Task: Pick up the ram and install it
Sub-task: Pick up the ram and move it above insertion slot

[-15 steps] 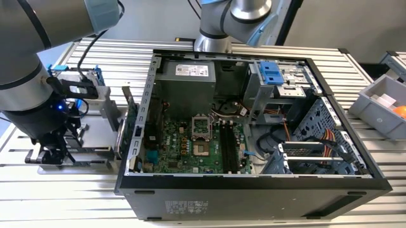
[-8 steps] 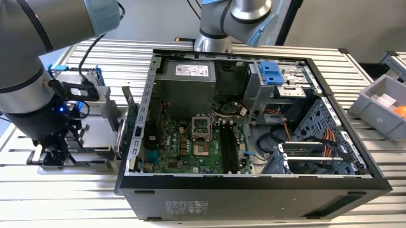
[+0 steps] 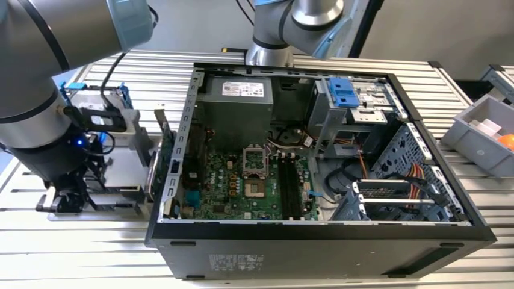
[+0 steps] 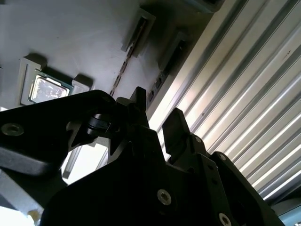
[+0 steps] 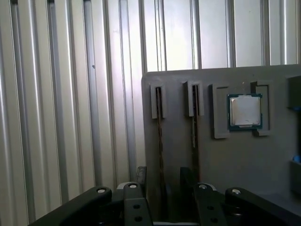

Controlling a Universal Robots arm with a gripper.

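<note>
First wrist view: my gripper (image 5: 163, 178) hangs released, jaws apart, lined up astride the ram (image 5: 160, 136) standing edge-up in its tray (image 5: 235, 165); I should descend square and centred before clamping.

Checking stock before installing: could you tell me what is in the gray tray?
Two ram sticks standing on edge, and a CPU; the gripper hides one end of the sticks.
</note>
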